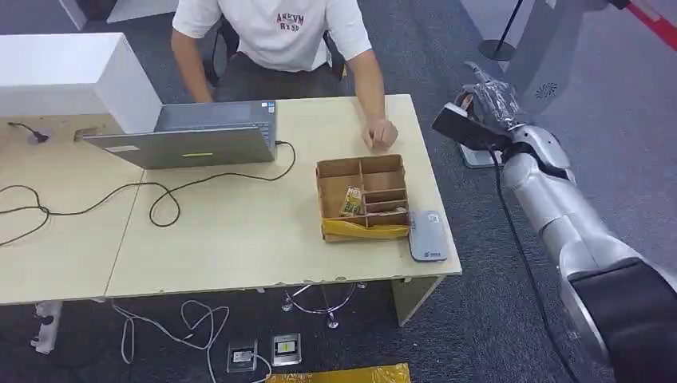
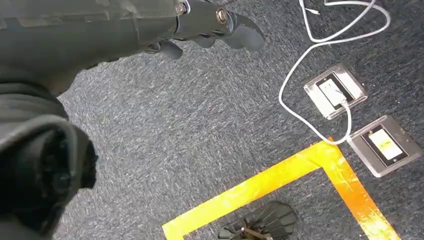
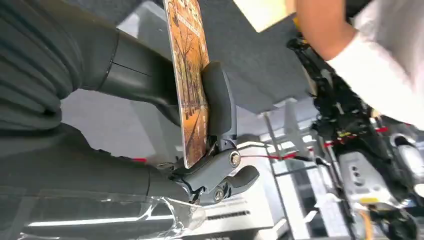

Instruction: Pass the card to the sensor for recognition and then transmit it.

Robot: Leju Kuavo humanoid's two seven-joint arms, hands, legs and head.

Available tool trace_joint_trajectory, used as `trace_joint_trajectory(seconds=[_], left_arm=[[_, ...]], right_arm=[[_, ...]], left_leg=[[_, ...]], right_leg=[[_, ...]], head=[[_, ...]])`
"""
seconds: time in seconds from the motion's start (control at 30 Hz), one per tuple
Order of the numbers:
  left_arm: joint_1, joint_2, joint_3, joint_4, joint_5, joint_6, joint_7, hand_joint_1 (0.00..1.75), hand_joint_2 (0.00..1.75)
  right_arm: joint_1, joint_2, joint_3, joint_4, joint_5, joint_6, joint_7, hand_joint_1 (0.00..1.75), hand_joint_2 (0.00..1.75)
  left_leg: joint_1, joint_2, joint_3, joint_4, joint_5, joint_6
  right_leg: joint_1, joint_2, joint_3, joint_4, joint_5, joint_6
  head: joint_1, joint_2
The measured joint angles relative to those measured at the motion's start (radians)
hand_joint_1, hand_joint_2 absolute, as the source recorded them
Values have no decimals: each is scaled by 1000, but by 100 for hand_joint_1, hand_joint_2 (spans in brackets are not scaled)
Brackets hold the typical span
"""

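Off the desk's (image 1: 239, 239) right edge, at about two o'clock from the divided cardboard box (image 1: 363, 195), I have the right hand (image 1: 487, 108) raised with the card (image 3: 190, 85) pinched flat between thumb and fingers. Its long axis runs along the fingers. The grey sensor (image 1: 427, 235) lies flat on the desk at the box's four o'clock, so it sits toward seven o'clock from the card, well apart. That hand is far nearer than the left hand (image 2: 210, 25), which hangs open and holding nothing over blue carpet with yellow tape. A person sits behind the desk, one hand resting near the box.
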Motion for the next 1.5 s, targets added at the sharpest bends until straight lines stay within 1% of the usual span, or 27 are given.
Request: trace_joint_trajectory(seconds=[0.17, 0.4, 0.5, 0.73, 0.87, 1.0, 1.5], left_arm=[[3, -2, 0, 0, 4, 0, 2, 0, 0], [0, -1, 0, 0, 3, -3, 10, 0, 0], [-1, 0, 0, 0, 3, -4, 12, 0, 0], [-1, 0, 0, 0, 3, -11, 23, 0, 0], [-1, -1, 0, 0, 0, -11, 30, 0, 0], [-1, -1, 0, 0, 0, -11, 31, 0, 0], [2, -1, 0, 0, 6, -7, 31, 0, 0]], right_arm=[[118, -56, -21, -77, -38, -14, 37, 175, 175], [234, -83, -52, -128, -63, -24, 74, 175, 175], [282, -82, -54, -157, -54, -20, 98, 175, 175], [365, -70, -54, -215, -27, -9, 127, 175, 175], [414, -63, -54, -256, -16, 15, 151, 175, 175], [449, -54, -54, -287, -15, 24, 161, 175, 175], [487, -37, -54, -338, -8, 45, 175, 175, 175]], left_leg=[[1, -1, -1, 0, 0, 0], [1, 1, 0, 0, 0, 0], [1, 1, 0, 0, 0, 0], [1, 1, 0, 0, 0, 0], [1, 1, 0, 0, 0, 0], [1, 1, 0, 0, 0, 0], [1, 1, 0, 0, 0, 0]], right_leg=[[1, -2, 0, 0, 0, 0], [1, 1, 0, 0, 0, 0], [1, 2, 0, 0, 0, 0], [1, 2, 0, 0, 0, 0], [1, 2, 0, 0, 0, 0], [1, 2, 0, 0, 0, 0], [1, 2, 0, 0, 0, 0]], head=[[1, 0], [0, 0], [0, 0], [0, 0], [0, 0], [0, 0], [0, 0]])
